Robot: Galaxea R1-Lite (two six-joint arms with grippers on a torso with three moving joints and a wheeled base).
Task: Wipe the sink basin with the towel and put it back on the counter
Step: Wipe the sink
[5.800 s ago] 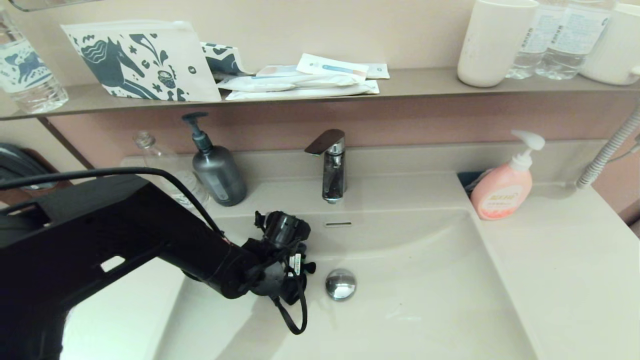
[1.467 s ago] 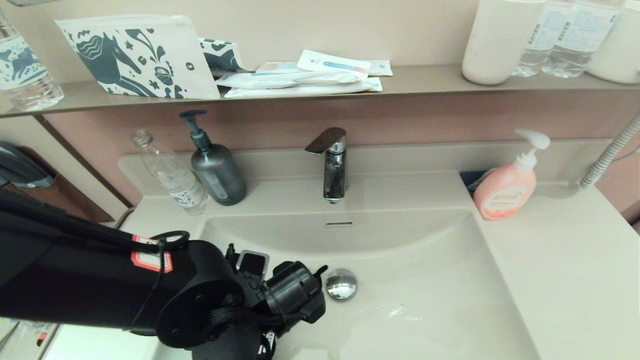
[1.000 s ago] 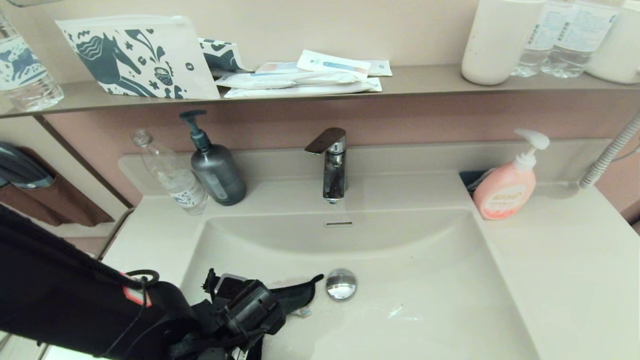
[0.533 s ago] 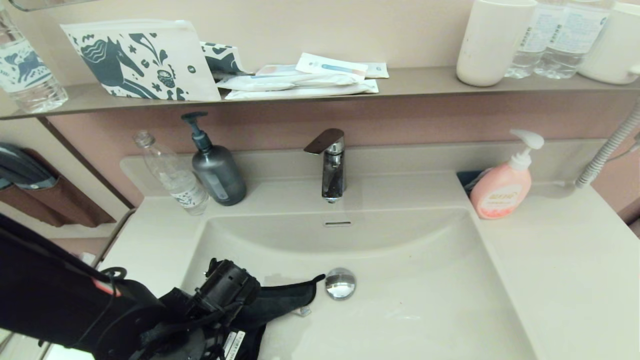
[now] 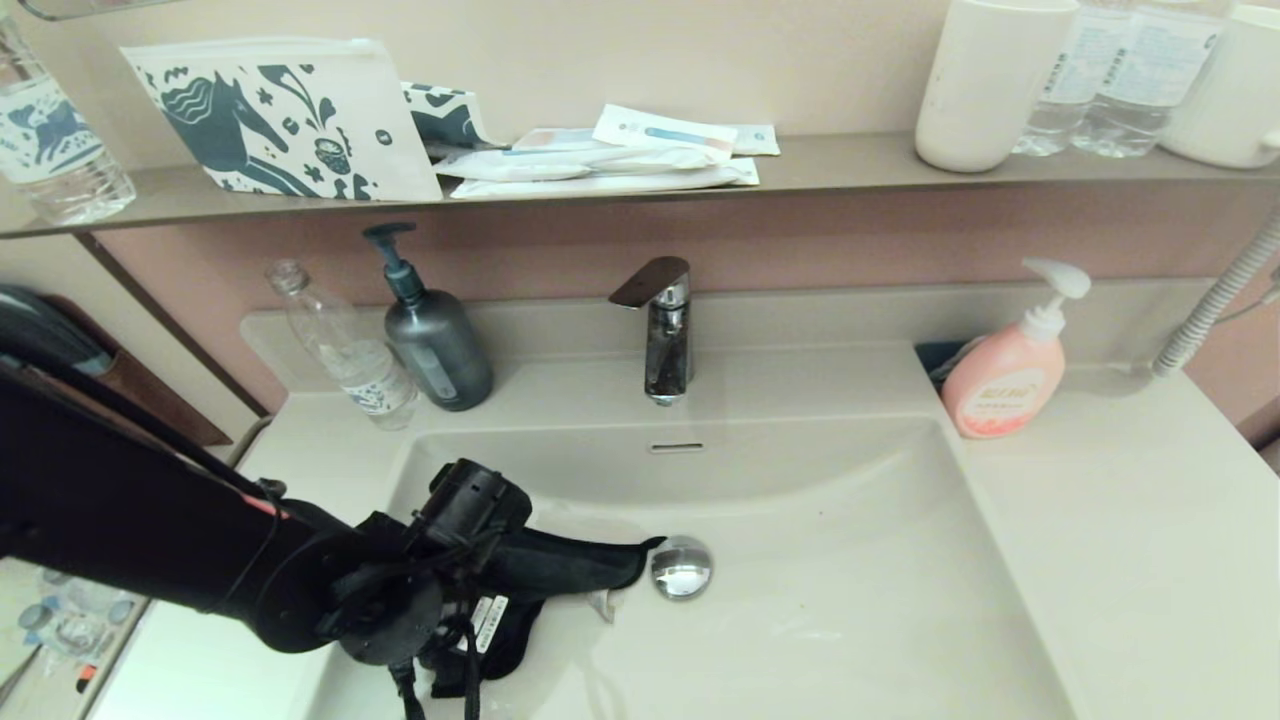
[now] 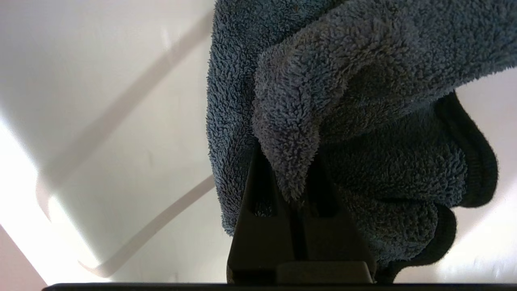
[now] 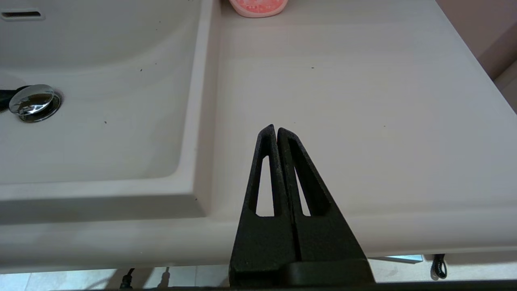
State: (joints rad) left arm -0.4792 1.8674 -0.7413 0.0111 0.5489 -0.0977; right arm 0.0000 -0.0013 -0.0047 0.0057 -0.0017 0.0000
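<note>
While the left arm reaches from the left side down into the basin [image 5: 800, 560], the left gripper [image 6: 288, 178] is clamped on the towel [image 5: 560, 565]. In the left wrist view the two black fingers [image 6: 258, 210] stand close together with a fold of the grey pile pinched between them, and the rest of the cloth bunches around and past the tips. A dark trim runs along the edge of the towel there.

From the head view, the towel lies on the floor of the basin, on its left half. One pointed corner stretches toward the drain plug [image 5: 681, 567] and ends just beside it; I cannot tell if they touch. A small white tag shows under the edge of the towel near the plug. The wrist of the left arm covers the other end of the cloth.

The right gripper [image 7: 276, 131] hangs over the front part of the counter [image 7: 343, 101], to the right of the basin, and its fingers are pressed together with nothing between them. It does not show in the head view.

At the back of the counter stand a clear bottle [image 5: 340, 345] and a grey pump bottle [image 5: 435, 345] on the left, the tap [image 5: 665, 335] in the middle, and a pink soap bottle [image 5: 1005, 375] on the right. The overflow slot [image 5: 676, 447] sits in the back wall of the basin, below the tap.
</note>
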